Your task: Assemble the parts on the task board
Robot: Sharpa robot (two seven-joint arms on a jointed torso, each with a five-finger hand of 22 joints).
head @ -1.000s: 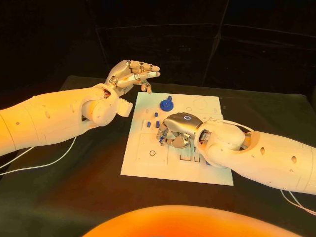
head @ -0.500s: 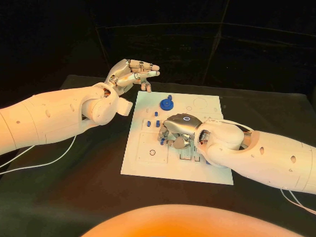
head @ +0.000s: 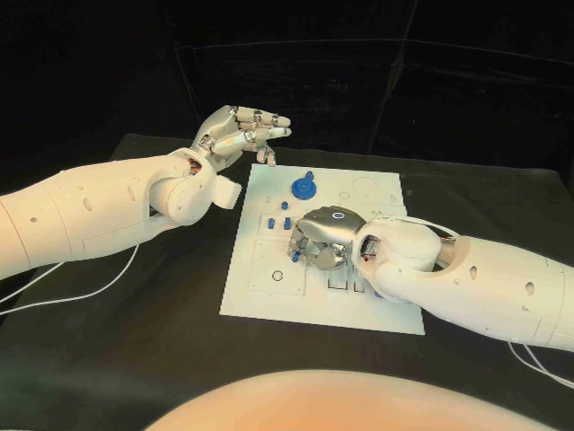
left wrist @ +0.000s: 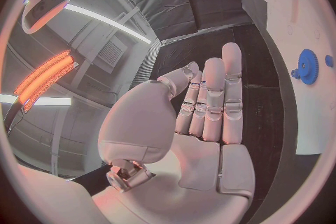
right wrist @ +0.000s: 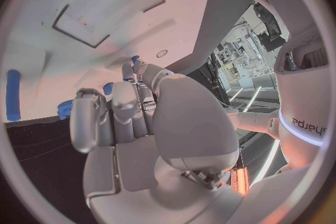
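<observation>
We observe the white task board lying flat in the middle of the black desk. A round blue gear part sits near the board's far edge, with a small blue part just beside it toward the far edge. A few small blue peg parts lie close together on the board's left half, between the gear and the right hand.

The left hand is raised above the desk just beyond the board's far left corner, clear of the board. Its fingers are extended side by side, and the left wrist view shows the palm bare, so we read this hand as only partly open and holding nothing. In that same view the blue gear is seen on the white board past the fingertips.

The right hand is lowered over the centre of the board, palm down, with the fingers curled toward the surface. In the right wrist view we note small blue pieces near the fingertips and one blue peg lying apart on the board. We cannot tell whether the fingers are gripping a part or merely resting near it.

A white cable runs across the desk under the left arm.
</observation>
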